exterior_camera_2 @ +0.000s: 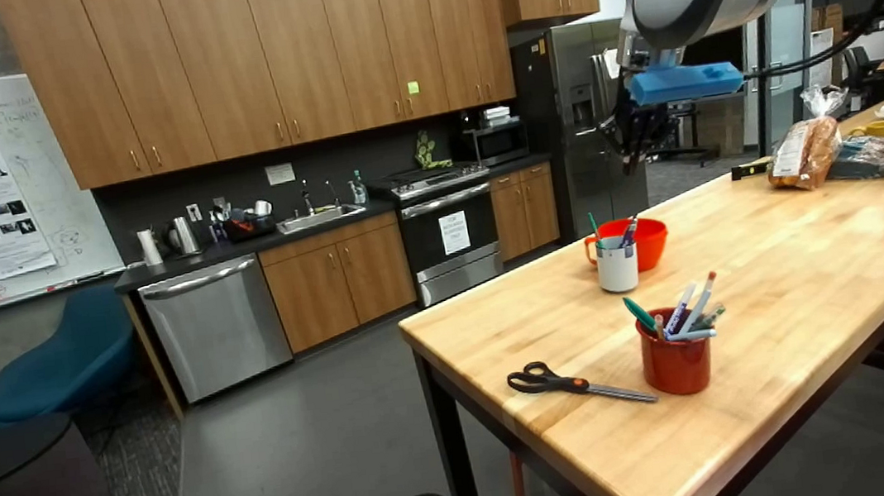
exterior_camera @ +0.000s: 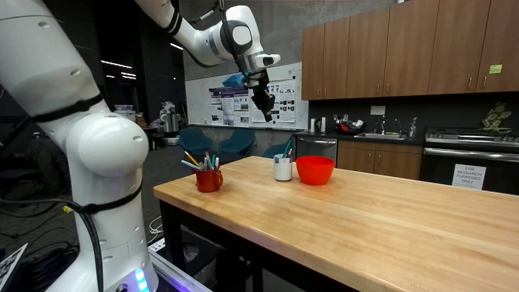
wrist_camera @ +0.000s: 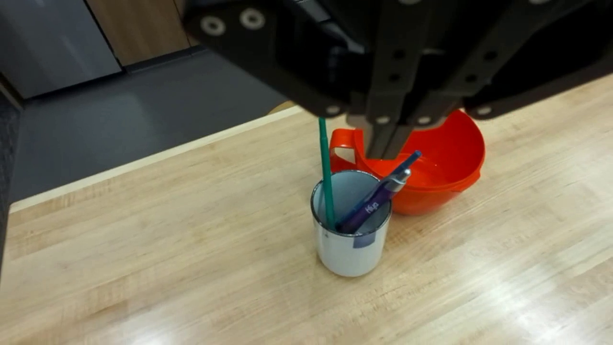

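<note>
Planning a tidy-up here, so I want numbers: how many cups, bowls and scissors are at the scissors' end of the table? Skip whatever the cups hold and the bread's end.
Cups: 2 (white cup, red cup)
Bowl: 1
Scissors: 1
Total: 4

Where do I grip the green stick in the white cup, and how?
Probably high on the green stick, from above, opening the gripper first: its jaws look shut. The stick stands steeply, rises well past the rim of the white cup, and its upper part is apart from the purple pen.
</note>
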Robot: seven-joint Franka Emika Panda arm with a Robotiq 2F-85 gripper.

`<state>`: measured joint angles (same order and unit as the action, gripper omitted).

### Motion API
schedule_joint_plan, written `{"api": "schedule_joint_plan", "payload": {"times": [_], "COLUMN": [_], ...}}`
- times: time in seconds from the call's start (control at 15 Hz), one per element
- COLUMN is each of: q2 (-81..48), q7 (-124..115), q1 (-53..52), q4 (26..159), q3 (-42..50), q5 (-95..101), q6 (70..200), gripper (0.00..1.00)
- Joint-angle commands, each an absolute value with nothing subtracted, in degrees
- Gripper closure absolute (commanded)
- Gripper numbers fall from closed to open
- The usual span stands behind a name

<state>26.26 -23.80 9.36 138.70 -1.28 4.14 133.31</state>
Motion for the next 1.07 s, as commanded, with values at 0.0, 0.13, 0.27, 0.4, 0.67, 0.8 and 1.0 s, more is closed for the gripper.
{"api": "schedule_joint_plan", "payload": {"times": [0.0, 0.13, 0.27, 0.4, 0.67, 0.8, 1.0], "q2": [30.1, 28.7, 26.9, 24.7, 19.6, 17.3, 14.5], "q7": [-21.6, -21.3, -22.2, -23.1, -24.5, -24.5, -24.9], "q1": [9.4, 10.1, 11.1, 12.0, 14.3, 14.5, 14.1], "q4": [140.4, 140.8, 141.5, 142.1, 142.1, 141.7, 141.4], "q3": [-2.1, -2.0, -1.5, -0.9, 0.3, 1.2, 2.1], "q5": [5.8, 6.9, 7.2, 6.4, 5.9, 4.9, 3.3], "q6": [131.0, 133.8, 137.2, 139.9, 145.5, 147.9, 150.7], "gripper": [0.75, 0.68, 0.56, 0.42, 0.16, 0.02, 0.00]}}
